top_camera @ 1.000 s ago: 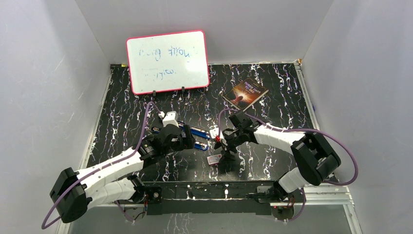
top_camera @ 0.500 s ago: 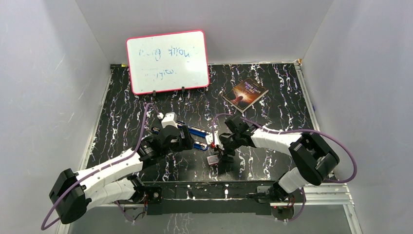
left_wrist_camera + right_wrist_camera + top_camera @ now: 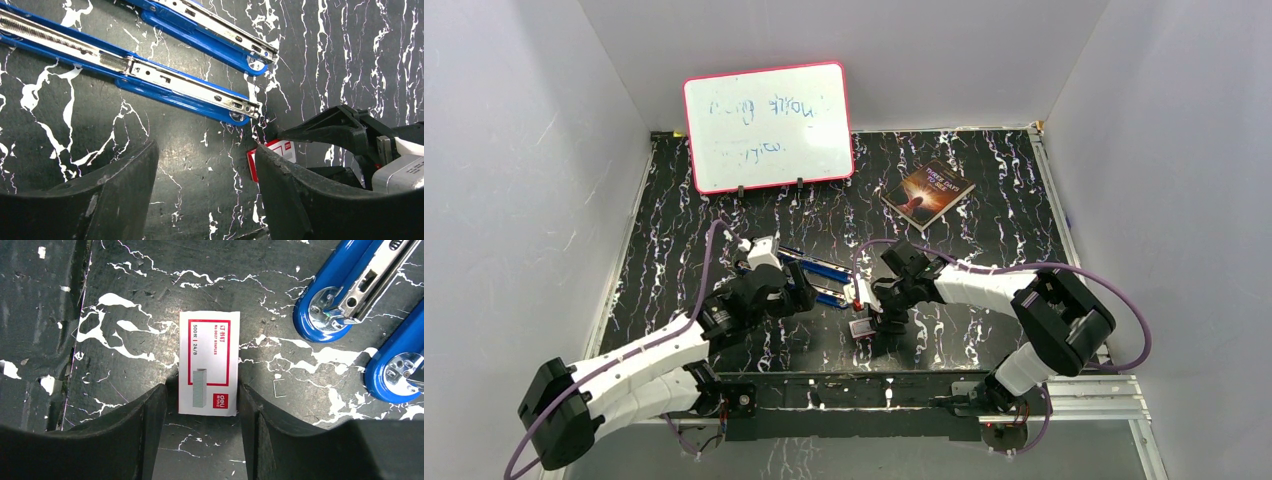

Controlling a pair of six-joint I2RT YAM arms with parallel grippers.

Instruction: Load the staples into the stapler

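Two blue staplers lie opened flat on the black marbled table, side by side. The left wrist view shows both staplers [image 3: 185, 90] with their silver channels. Their rounded ends show in the right wrist view [image 3: 345, 295]. A staple strip shows in the right wrist view. My left gripper [image 3: 792, 298] is open and empty just near of the staplers [image 3: 206, 150]. My right gripper [image 3: 872, 308] is open, its fingers either side of the near end of a small white box with a red label [image 3: 209, 360].
The box also shows from above [image 3: 861, 326] and in the left wrist view [image 3: 280, 148]. One tiny loose bent wire [image 3: 278, 388] lies right of the box. A pink-framed whiteboard [image 3: 769, 125] stands at the back. A book [image 3: 929, 190] lies at the back right. White walls enclose the table.
My right gripper has come down around the box. My left arm has drawn back a little towards the near left. The staplers have not moved.
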